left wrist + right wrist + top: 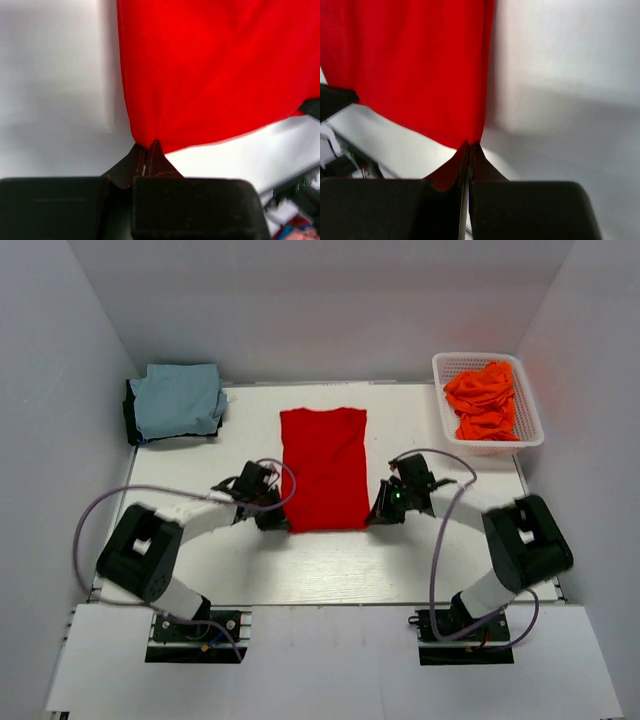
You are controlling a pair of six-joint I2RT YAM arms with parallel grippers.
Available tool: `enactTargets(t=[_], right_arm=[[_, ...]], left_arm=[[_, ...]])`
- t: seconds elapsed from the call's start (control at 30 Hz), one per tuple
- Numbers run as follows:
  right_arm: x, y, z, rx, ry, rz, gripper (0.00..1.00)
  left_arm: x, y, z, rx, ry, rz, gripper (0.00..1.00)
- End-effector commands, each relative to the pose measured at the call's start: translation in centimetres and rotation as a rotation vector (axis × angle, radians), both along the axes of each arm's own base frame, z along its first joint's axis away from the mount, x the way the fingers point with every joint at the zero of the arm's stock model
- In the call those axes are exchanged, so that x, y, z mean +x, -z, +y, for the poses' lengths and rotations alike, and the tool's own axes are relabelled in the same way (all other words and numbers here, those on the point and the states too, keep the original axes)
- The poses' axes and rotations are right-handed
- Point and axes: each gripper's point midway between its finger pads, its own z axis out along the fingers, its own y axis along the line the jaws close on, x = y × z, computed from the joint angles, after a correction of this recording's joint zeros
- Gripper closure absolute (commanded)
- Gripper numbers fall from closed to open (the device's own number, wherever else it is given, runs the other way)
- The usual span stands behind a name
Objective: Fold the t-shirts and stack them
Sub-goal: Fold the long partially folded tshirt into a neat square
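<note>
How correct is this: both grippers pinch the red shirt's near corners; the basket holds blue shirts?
One error: the basket holds orange shirts, not blue; see the top view. The left gripper and right gripper do pinch the red shirt's near corners.

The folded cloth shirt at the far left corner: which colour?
The folded cloth shirt is light blue; top external view.
</note>
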Motion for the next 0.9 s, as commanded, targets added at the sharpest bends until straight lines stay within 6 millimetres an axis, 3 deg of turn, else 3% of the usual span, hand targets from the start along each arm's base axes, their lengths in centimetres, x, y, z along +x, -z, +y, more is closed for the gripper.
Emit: enactTargets(t=[0.0, 0.1, 0.17, 0.2, 0.3, 0.33, 0.4, 0.43, 0.47, 0.5, 0.53, 0.6, 0.63, 0.67, 0.73, 0.77, 0.83, 0.87], right_arm=[[-5.8, -0.6, -0.8, 0.026, -0.098, 0.06, 1.0], [-9.7, -2.0, -1.0, 0.084, -0.124, 0.106, 1.0], [-12.3, -2.7, -1.5, 0.087, -0.144, 0.142, 1.0], [-12.6, -3.9, -1.4, 0.118, -0.134, 0.126, 1.0], [-11.7, -7.3, -0.6, 0.189, -0.125, 0.032, 1.0], [-10.2, -9.6, 0.0, 0.206, -0.116, -0.033, 1.0], [-8.0, -10.4, 0.2, 0.192, -0.083, -0.085, 1.0], [-6.4, -12.8, 1.0, 0.215, -0.086, -0.155, 1.0], [-5.3, -13.5, 1.0, 0.211, -0.071, -0.18, 1.0], [-4.4, -12.6, 1.3, 0.182, -0.066, -0.151, 1.0], [-2.3, -15.2, 1.8, 0.184, -0.067, -0.235, 1.0], [-0.3, -15.2, 1.9, 0.16, -0.051, -0.244, 1.0], [1.6, -16.5, 2.3, 0.158, -0.043, -0.283, 1.0], [2.7, -15.8, 2.5, 0.146, -0.031, -0.268, 1.0], [5.6, -18.4, 2.7, 0.154, 0.0, -0.334, 1.0], [6.5, -17.9, 2.7, 0.141, 0.004, -0.325, 1.0], [8.5, -17.8, 2.6, 0.135, 0.022, -0.325, 1.0], [9.4, -18.9, 2.8, 0.148, 0.021, -0.349, 1.0]], left_arm=[[-4.9, -3.1, 1.2, -0.018, -0.036, 0.05, 1.0], [-8.2, -5.2, 1.6, -0.069, 0.009, 0.067, 1.0], [-9.5, -8.1, 1.5, -0.132, 0.028, 0.047, 1.0], [-10.9, -8.4, 1.9, -0.118, 0.039, 0.088, 1.0], [-11.0, -10.5, 2.1, -0.113, 0.033, 0.079, 1.0], [-10.2, -11.9, 1.8, -0.127, 0.031, 0.04, 1.0], [-8.4, -12.7, 1.7, -0.104, 0.002, -0.008, 1.0], [-6.9, -14.2, 1.4, -0.109, -0.013, -0.063, 1.0], [-5.7, -14.8, 1.8, -0.093, -0.047, -0.088, 1.0], [-4.6, -14.1, 3.2, -0.009, -0.109, -0.087, 1.0], [-3.1, -15.2, 3.5, 0.014, -0.159, -0.125, 1.0], [-0.5, -15.6, 4.8, 0.074, -0.307, -0.176, 1.0], [0.8, -15.7, 5.0, 0.085, -0.333, -0.196, 1.0], [1.9, -16.0, 5.2, 0.081, -0.385, -0.207, 1.0], [4.3, -17.2, 4.8, 0.058, -0.416, -0.263, 1.0], [5.5, -16.3, 4.9, 0.071, -0.433, -0.249, 1.0], [7.4, -16.9, 4.3, 0.058, -0.429, -0.259, 1.0], [9.0, -16.6, 4.1, 0.069, -0.416, -0.245, 1.0]])
